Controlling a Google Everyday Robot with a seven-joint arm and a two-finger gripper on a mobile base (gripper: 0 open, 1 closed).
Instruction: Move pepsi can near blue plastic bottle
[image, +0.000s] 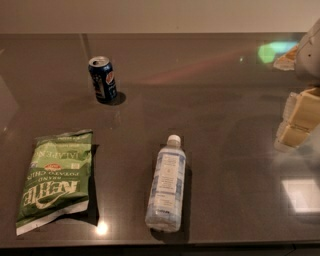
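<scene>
Camera view shows the pepsi can (102, 79) standing upright on the dark table (225, 110), well beyond the bottle (167, 186) and to its left. The bottle lies on its side with the white cap pointing away from the camera. The gripper (299, 120) hangs at the picture's right edge, well to the right of the bottle and far from the can. It is spread wide open.

The step in hand looks to be the reach for the can, which is not yet touched. It would go best to cross behind the bottle's cap rather than over it, since a lying bottle will likely roll at a nudge. Take the can around its middle, keep it upright, and set it down just beside the bottle without bumping it.

A green chip bag (56, 177) lies flat to the left of the bottle, out of the likely path. The table is glossy and throws back bright patches of light. A pale wall (150, 15) runs behind it.
</scene>
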